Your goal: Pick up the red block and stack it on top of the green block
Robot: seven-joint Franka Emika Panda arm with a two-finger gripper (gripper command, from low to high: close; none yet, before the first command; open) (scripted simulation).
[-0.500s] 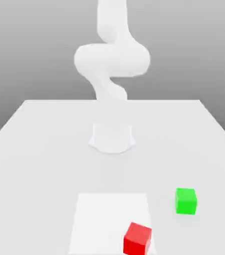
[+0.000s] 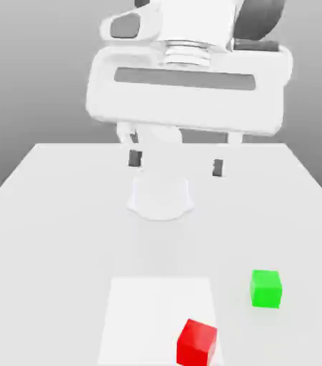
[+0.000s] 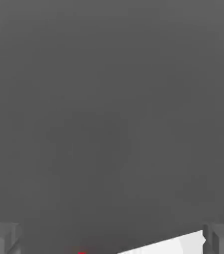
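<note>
My hand (image 2: 189, 89) was a broad white housing with a grey slot; my two fingers (image 2: 135, 158) were short, dark grey. My base (image 2: 161, 196) was a white round.

Plain white worktop (image 2: 42, 214), matte, evenly lit, soft faint shadows. Brighter white square patch (image 2: 156, 314) on near part. Behind: featureless grey backdrop (image 2: 35, 71), darker toward worktop's far edge.

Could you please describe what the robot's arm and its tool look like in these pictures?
The arm is smooth, rounded and plain white. Its hand is a wide white block with a grey slot across the face, ribbed silver collar and dark grey parts above. The tool has two small dark grey fingertips on short white fingers. No cables or markings show.
</note>
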